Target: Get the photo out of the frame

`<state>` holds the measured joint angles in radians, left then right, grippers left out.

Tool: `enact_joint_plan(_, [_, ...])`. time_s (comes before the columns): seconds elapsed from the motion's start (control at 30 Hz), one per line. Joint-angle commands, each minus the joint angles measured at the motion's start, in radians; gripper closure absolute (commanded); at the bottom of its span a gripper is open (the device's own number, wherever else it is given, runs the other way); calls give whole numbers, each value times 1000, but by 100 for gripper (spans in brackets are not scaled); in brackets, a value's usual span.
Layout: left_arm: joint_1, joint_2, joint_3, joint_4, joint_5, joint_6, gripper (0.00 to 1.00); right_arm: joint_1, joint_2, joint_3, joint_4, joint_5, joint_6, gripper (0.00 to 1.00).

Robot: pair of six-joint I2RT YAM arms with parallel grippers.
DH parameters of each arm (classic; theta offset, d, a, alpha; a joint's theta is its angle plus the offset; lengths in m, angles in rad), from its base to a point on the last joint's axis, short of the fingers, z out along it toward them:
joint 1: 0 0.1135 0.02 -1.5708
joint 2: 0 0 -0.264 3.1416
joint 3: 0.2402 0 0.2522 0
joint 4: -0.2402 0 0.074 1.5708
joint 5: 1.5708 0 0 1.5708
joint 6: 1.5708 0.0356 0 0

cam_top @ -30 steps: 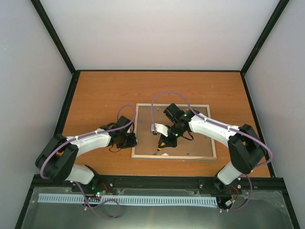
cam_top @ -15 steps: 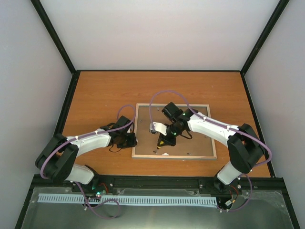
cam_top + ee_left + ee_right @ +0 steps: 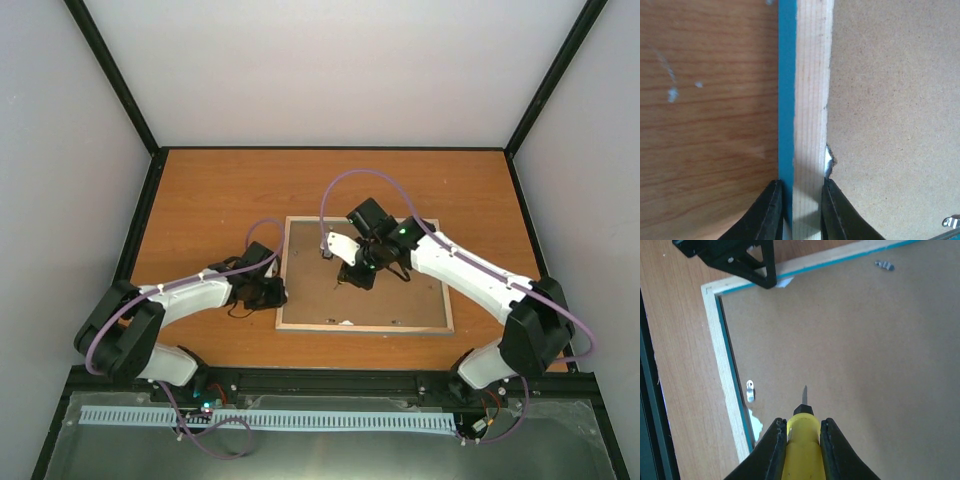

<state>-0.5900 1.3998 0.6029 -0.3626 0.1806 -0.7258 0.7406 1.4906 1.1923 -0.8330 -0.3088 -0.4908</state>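
step: releasing the backing. The frame [image 3: 400, 328] lies face down on the bench [image 3: 210, 200] with its brown backing board [image 3: 400, 295] up. The board is not yet lifted, so the job looks early.
left hand [image 3: 801, 185]: clenched across the frame's left rail, one finger on the turquoise outer face and the other on the board side. Reads as a hold-down so the frame can't slide.
right hand [image 3: 800, 426]: clamped on a yellow-handled screwdriver [image 3: 801, 455], blade pointing down at the board, out in the open part and apart from both rails.
tabs: one small metal tab [image 3: 750, 390] sits at the board's edge by the near rail. A second tab [image 3: 884, 264] lies on the board farther in from the left rail.
hedge: the frames don't settle whether either tab is already turned clear of the board.
next move: carry the screwdriver up and away from the near-rail tab. The left hand is about to open and let go of the rail.
photo: not visible. Judged to be still inside the frame, under the backing board.
frame look: thin rails, bare pale wood on the reverse, turquoise on the outer edge.
board look: matte brown fibreboard, flush inside the rails, with a small chip in its edge beside the left hand's inner finger.
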Motion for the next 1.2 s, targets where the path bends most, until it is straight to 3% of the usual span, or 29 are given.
enact_joint_plan(0.0, [79,13,33,-34,-52,88,99,-35,-53,-11,-30,61,5,97])
enact_joint_plan(0.07, [116,19,67,-41,-61,132,93,-97,-68,-27,-28,71,-6,97])
enact_joint_plan(0.17, [140,49,156,-92,-114,157,51,-201,-90,-47,-31,79,-25,97])
enact_joint_plan(0.23, [139,53,213,-121,-140,154,41,-268,-107,-65,-24,94,-44,97])
enact_joint_plan(0.3, [139,38,242,-133,-139,138,38,-344,-120,-85,-8,123,-58,97])
enact_joint_plan(0.43, [96,-6,268,-167,-132,121,38,-527,-119,-91,10,144,-95,97])
enact_joint_plan(0.67, [-136,-81,259,-204,-49,102,43,-772,-56,-109,48,161,-164,97])
enact_joint_plan(0.9, [-332,-153,160,-199,7,-23,47,-798,-18,-195,44,133,-213,97])
enact_joint_plan(1.17, [-440,-135,79,-179,86,-58,61,-792,-27,-254,41,135,-226,97])
